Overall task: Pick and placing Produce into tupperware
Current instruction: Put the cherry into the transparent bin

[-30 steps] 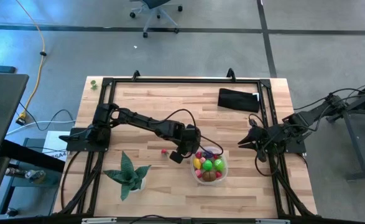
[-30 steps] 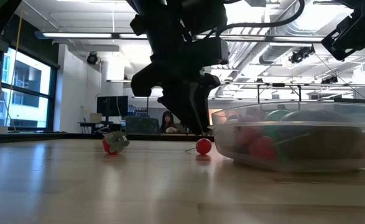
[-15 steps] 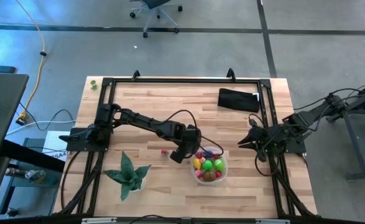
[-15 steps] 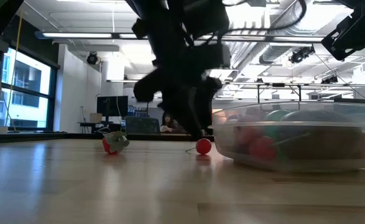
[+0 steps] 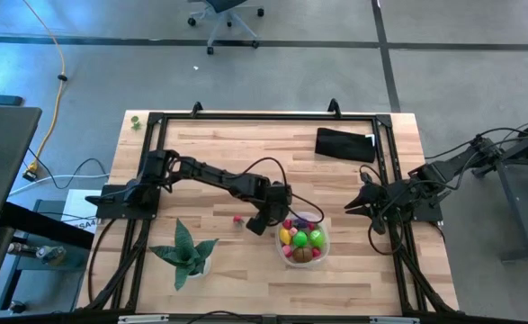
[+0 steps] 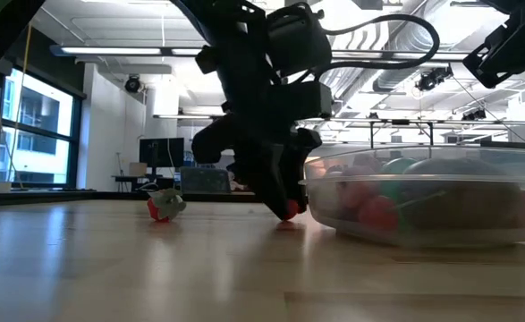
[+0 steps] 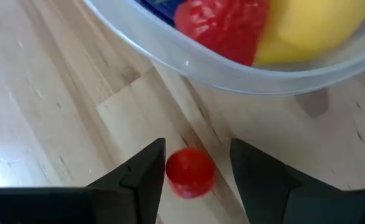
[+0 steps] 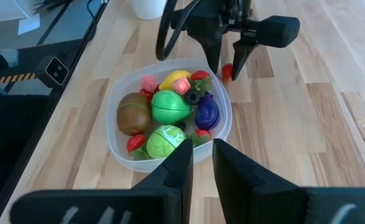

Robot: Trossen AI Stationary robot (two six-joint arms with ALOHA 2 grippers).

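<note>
The tupperware [image 5: 304,238] is a clear round tub on the table holding several produce pieces: brown, yellow, green, purple and red. It also shows in the low view [image 6: 423,201] and the right wrist view [image 8: 170,112]. A tiny red round piece [image 7: 189,172] lies on the wood just outside the tub's wall [image 7: 219,68]. My left gripper [image 7: 198,155] is open and points down, with one finger on each side of this piece [image 6: 289,209]. Another small red piece [image 5: 237,218] lies farther left. My right gripper [image 5: 352,206] is shut and waits right of the tub. My left gripper comes from above with its fingers pointing down astride the tiny red piece, which rests on the table. One finger [image 7: 151,163] stands right beside the piece and the other [image 7: 247,163] is a gap away. I cannot tell whether either touches it.
A green spiky potted plant [image 5: 187,252] stands near the table's near left. A black pouch [image 5: 344,144] lies at the far right. A black frame [image 5: 264,117] runs round the table. Bare wood lies between the tub and the far edge.
My left gripper has come down toward the table beside the tub. Its open fingers now stand around the tiny red piece, which has stayed in place.
</note>
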